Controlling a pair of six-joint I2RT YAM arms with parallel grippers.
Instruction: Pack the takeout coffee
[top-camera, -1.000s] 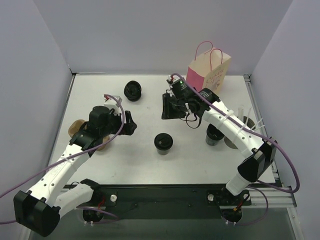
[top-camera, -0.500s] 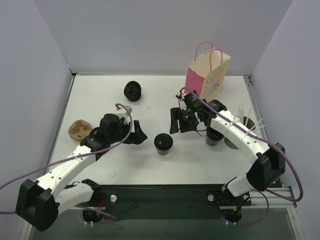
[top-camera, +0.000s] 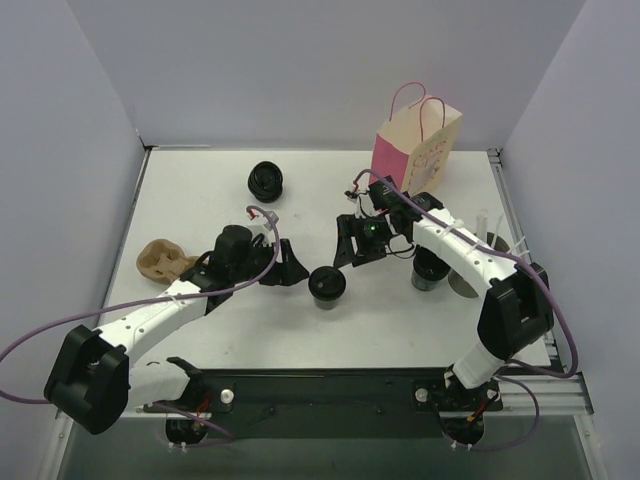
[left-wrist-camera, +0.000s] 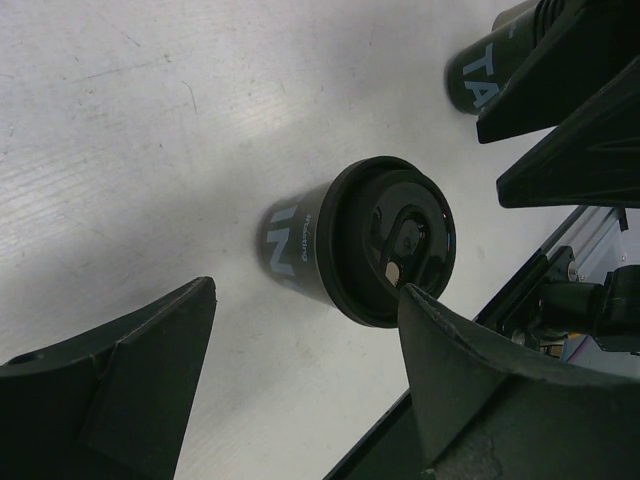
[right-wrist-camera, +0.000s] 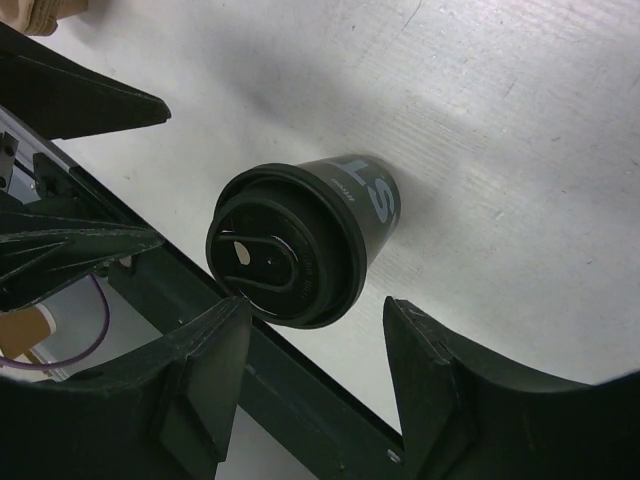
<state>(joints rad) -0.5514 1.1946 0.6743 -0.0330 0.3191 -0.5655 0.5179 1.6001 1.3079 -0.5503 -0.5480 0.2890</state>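
One takeout coffee cup (top-camera: 327, 285), black with a black lid, stands at the table's middle. It shows in the left wrist view (left-wrist-camera: 360, 245) and the right wrist view (right-wrist-camera: 300, 240). My left gripper (top-camera: 289, 270) is open just left of it, jaws wide and empty (left-wrist-camera: 305, 298). My right gripper (top-camera: 346, 250) is open just behind and right of it, also empty (right-wrist-camera: 315, 303). Neither touches the cup. A second black cup (top-camera: 428, 272) stands to the right, partly under my right arm; it also shows in the left wrist view (left-wrist-camera: 490, 70). The pink paper bag (top-camera: 415, 150) stands upright at the back right.
A short ribbed black stack (top-camera: 266, 181) sits at the back left. A brown pulp cup carrier (top-camera: 163, 260) lies at the left, beside my left arm. A grey cup with white sticks (top-camera: 478, 262) stands at the right edge, mostly behind my right arm.
Both grippers have closed in on the middle cup: the left moved right from the carrier, the right came forward and down from near the bag. The cups have not moved.
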